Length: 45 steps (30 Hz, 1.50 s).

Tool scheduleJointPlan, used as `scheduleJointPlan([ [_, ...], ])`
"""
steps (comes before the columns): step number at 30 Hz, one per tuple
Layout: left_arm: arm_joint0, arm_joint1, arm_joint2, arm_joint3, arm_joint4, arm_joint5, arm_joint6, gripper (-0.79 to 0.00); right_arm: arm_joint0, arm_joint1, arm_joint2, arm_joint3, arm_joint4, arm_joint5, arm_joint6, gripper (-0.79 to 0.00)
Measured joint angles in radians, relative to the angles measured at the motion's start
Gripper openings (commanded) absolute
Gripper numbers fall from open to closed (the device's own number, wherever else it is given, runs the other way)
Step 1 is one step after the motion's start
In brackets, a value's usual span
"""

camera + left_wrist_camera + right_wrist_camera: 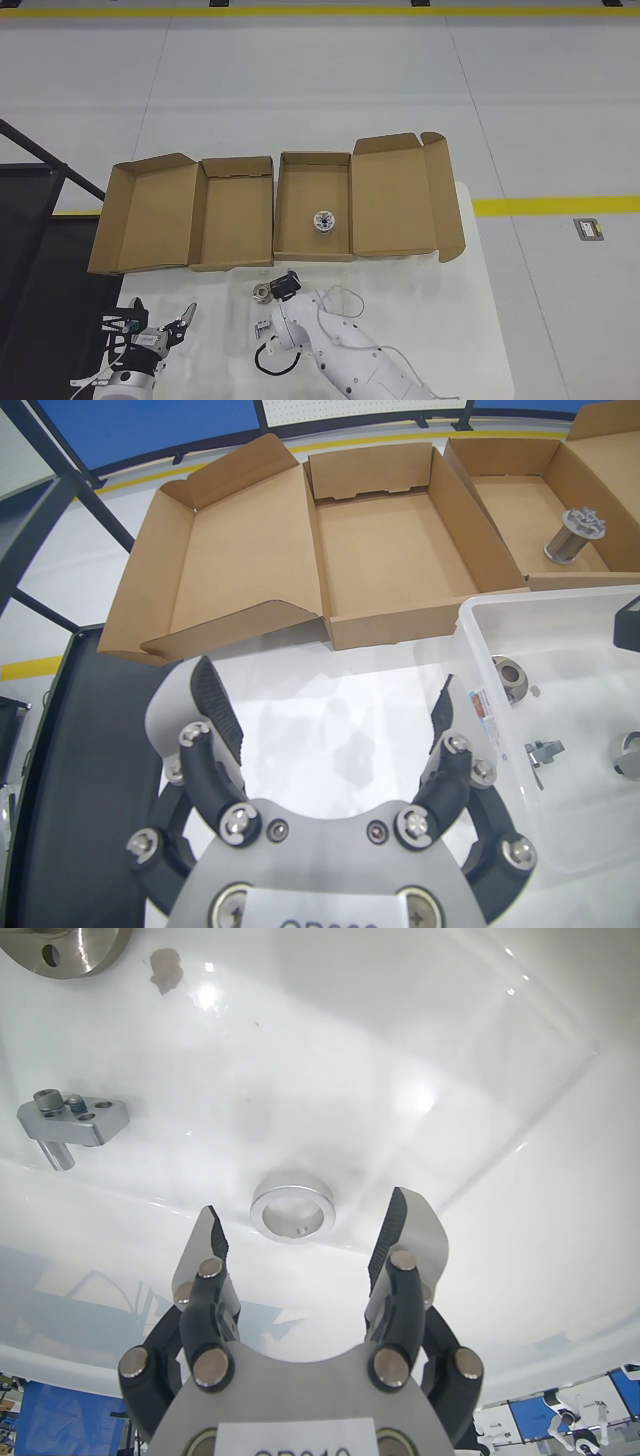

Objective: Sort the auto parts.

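Right hand [305, 1217]: jaws wide apart, holding nothing, hanging in the clear bin [467, 620] by the desk's front edge, over a ring collar [292, 1210] that lies flat, bore upward. Toward the desk's left edge from it: drilled bracket [75, 1120], flat, pin projecting; flanged disc [65, 948] beyond. Left hand [325, 682]: wide open, holding nothing, over the desk [325, 725] near its front left corner. Far edge: left cardboard box [235, 215]; right cardboard box [300, 200], holding a cylindrical part [323, 219] upright, long axis vertical.

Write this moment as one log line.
right jaws: open, above ring | left jaws: open, beside bin | filter: in right box
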Motion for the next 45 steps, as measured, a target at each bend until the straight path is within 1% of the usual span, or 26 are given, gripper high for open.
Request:
scheduleJointPlan([
  [8,0.000,0.000,0.000,0.000,0.000,0.000,0.000,0.000,0.013,-0.011,0.033,0.065,0.034,-0.020,-0.028,-0.200],
  [12,0.000,0.000,0.000,0.000,0.000,0.000,0.000,0.000,0.018,-0.017,0.040,0.093,0.046,-0.028,-0.032,-0.182],
  [13,0.000,0.000,0.000,0.000,0.000,0.000,0.000,0.000,0.019,-0.019,0.042,0.097,0.050,-0.031,-0.034,-0.209],
  [14,0.000,0.000,0.000,0.000,0.000,0.000,0.000,0.000,0.020,-0.020,0.044,0.101,0.054,-0.034,-0.036,-0.256],
  [16,0.000,0.000,0.000,0.000,0.000,0.000,0.000,0.000,0.022,-0.023,0.047,0.109,0.058,-0.039,-0.041,-0.388],
  [18,0.000,0.000,0.000,0.000,0.000,0.000,0.000,0.000,0.024,-0.026,0.048,0.115,0.058,-0.040,-0.044,-0.437],
  [20,0.000,0.000,0.000,0.000,0.000,0.000,0.000,0.000,0.026,-0.028,0.049,0.120,0.056,-0.040,-0.044,-0.459],
  [24,0.000,0.000,0.000,0.000,0.000,0.000,0.000,0.000,0.032,-0.033,0.056,0.137,0.060,-0.046,-0.041,-0.570],
  [26,0.000,0.000,0.000,0.000,0.000,0.000,0.000,0.000,0.034,-0.035,0.058,0.144,0.061,-0.049,-0.042,-0.640],
  [28,0.000,0.000,0.000,0.000,0.000,0.000,0.000,0.000,0.039,-0.037,0.060,0.147,0.061,-0.052,-0.042,-0.745],
  [29,0.000,0.000,0.000,0.000,0.000,0.000,0.000,0.000,0.041,-0.038,0.061,0.146,0.060,-0.052,-0.042,-0.779],
  [32,0.000,0.000,0.000,0.000,0.000,0.000,0.000,0.000,0.045,-0.039,0.067,0.124,0.050,-0.053,-0.044,-0.785],
  [35,0.000,0.000,0.000,0.000,0.000,0.000,0.000,0.000,0.040,-0.034,0.079,0.069,0.032,-0.049,-0.040,-0.785],
  [37,0.000,0.000,0.000,0.000,0.000,0.000,0.000,0.000,0.030,-0.026,0.095,0.008,0.010,-0.054,-0.041,-0.785],
  [41,0.000,0.000,0.000,0.000,0.000,0.000,0.000,0.000,-0.015,-0.003,0.152,-0.154,-0.014,-0.093,-0.073,-0.785],
  [44,0.000,0.000,0.000,0.000,0.000,0.000,0.000,0.000,-0.065,0.017,0.205,-0.300,-0.044,-0.116,-0.131,-0.785],
  [45,0.000,0.000,0.000,0.000,0.000,0.000,0.000,0.000,-0.090,0.023,0.223,-0.357,-0.045,-0.139,-0.168,-0.785],
])
